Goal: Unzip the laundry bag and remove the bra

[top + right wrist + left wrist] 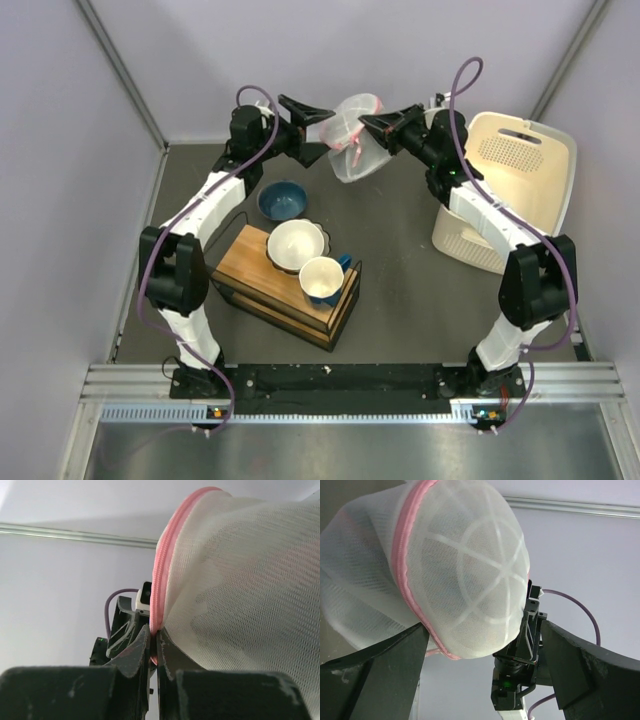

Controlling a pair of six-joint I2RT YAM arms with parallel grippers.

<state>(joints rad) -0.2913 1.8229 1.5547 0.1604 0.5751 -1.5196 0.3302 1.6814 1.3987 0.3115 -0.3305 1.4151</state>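
The laundry bag (352,140) is a white mesh dome with a pink zipper trim (165,565), and it hangs in the air at the back between both grippers. My right gripper (368,124) is shut on the pink trim, pinching it between its fingertips (145,642). My left gripper (318,118) is open wide. In the left wrist view the bag (460,565) sits above and between its fingers (385,675), next to the left one and not clamped. The zipper looks closed where it shows. The bra is hidden; I see only faint shadows through the mesh.
A cream perforated basket (520,180) stands at the right. A wooden rack (250,265) in the middle carries a white bowl (296,243) and a white-lined blue cup (322,280). A blue bowl (282,200) sits behind it. Walls close the back and sides.
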